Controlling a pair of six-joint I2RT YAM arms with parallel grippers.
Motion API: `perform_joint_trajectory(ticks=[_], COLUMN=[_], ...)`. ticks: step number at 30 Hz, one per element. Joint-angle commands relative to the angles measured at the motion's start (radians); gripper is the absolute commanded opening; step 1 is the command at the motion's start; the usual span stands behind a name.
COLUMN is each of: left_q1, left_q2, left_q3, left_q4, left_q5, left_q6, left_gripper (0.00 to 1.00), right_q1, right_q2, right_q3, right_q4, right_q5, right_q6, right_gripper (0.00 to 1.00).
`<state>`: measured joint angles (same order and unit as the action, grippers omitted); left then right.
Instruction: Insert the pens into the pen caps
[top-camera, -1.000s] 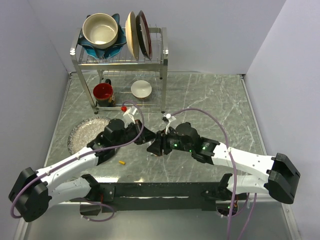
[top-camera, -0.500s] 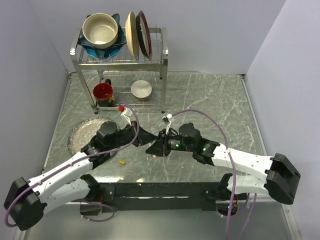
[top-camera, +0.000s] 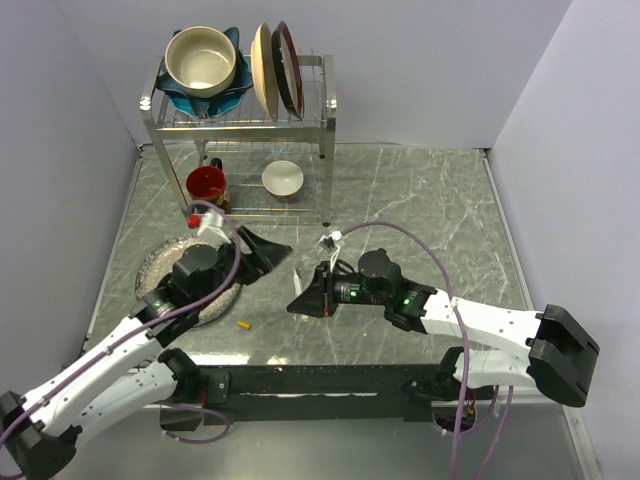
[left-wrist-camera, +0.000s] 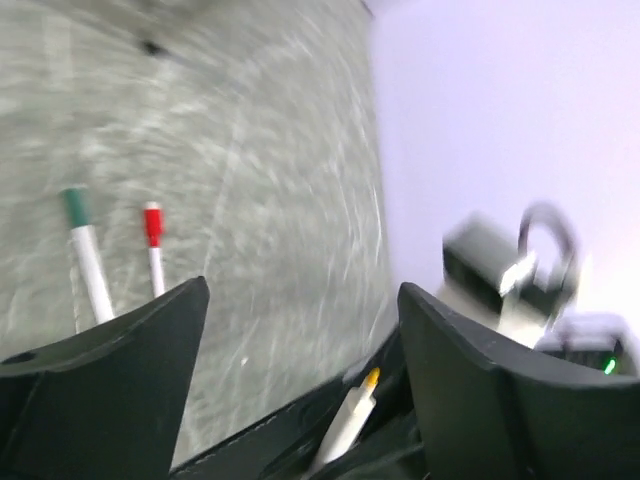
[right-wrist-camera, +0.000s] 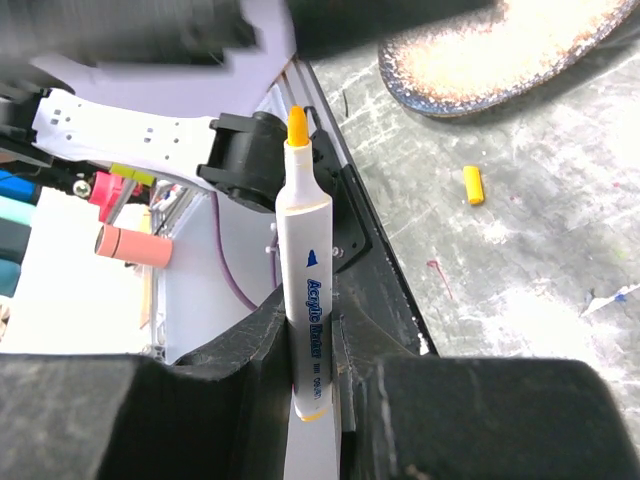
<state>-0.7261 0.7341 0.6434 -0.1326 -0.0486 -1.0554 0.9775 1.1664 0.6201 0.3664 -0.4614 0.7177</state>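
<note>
From above, the left gripper (top-camera: 278, 260) stood with its jaws spread wide and nothing between them, its fingertips aimed toward the right gripper (top-camera: 297, 304) but apart from it. A small yellow-orange plastic cap (top-camera: 241, 324) lay loose on the grey marble tabletop (top-camera: 420, 200), on the base side of the left gripper and off to the right gripper's left. A speckled glass plate (top-camera: 150, 270) sat under the left wrist.

The left wrist view was blurred. Just beyond one dark finger (left-wrist-camera: 120, 340), a white-barrelled marker pen with a green cap (left-wrist-camera: 88, 265) and a thinner-looking white pen with a red cap (left-wrist-camera: 154, 255) lay side by side on the table. Low in the gap between the fingers showed a white pen with a bare yellow-orange tip (left-wrist-camera: 348, 425).

In the right wrist view, the right gripper was clenched on that uncapped pen's barrel, its tip pointing away from the fingers. The loose cap lay on the table ahead, apart from the tip.
</note>
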Motion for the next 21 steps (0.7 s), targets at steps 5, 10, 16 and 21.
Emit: perform_joint_trajectory(ticks=[5, 10, 16, 21], left_q1=[0.001, -0.001, -0.001, -0.006], left_q2=[0.068, 0.110, 0.117, 0.155], left_q3=[0.186, 0.121, 0.032, 0.050], left_q4=[-0.678, -0.745, -0.798, -0.658], left_q5=[-0.390, -0.271, -0.307, -0.505], left_q6=[-0.481, -0.669, -0.845, -0.425], left_gripper=[0.78, 0.64, 0.61, 0.60], right_q1=[-0.020, -0.031, -0.033, -0.036], right_q2=[-0.095, -0.148, -0.166, -0.165], right_q3=[-0.060, -0.071, -0.068, -0.076], right_q4=[0.023, -0.033, -0.073, -0.075], right_q5=[0.030, 0.070, 0.093, 0.084], right_q6=[-0.020, -0.050, -0.078, -0.078], right_gripper=[0.00, 0.00, 0.00, 0.00])
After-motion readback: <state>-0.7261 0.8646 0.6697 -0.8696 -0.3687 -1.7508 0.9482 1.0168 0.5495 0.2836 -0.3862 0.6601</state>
